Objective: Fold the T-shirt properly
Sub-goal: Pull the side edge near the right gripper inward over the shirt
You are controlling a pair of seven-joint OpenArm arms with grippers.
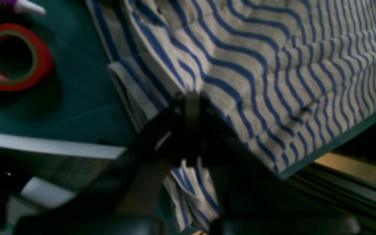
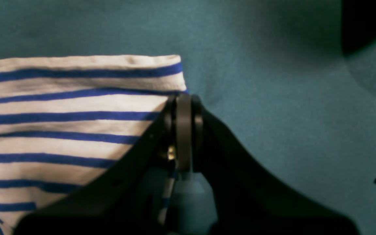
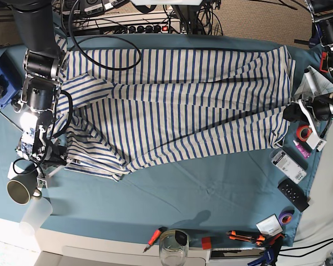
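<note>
The T-shirt [image 3: 177, 105], cream-white with blue stripes, lies spread across the teal table cloth [image 3: 211, 188], partly folded along its length. My left gripper [image 1: 191, 98] is shut on a pinch of the shirt's hem at the table's right end [image 3: 291, 113]; striped cloth hangs below its fingers. My right gripper [image 2: 184, 98] is shut on the folded corner of the T-shirt [image 2: 60, 130], and a strip of striped cloth shows between its fingers. In the base view that gripper [image 3: 64, 159] sits at the shirt's lower left corner.
A red tape roll [image 1: 11, 57] lies beside the left gripper, near the table's right edge [image 3: 304, 133]. A mug [image 3: 19, 191] and a plastic cup [image 3: 36, 213] stand at the front left. A glass [image 3: 173, 249], hand tools [image 3: 244, 237] and a remote [image 3: 293, 195] line the front and right.
</note>
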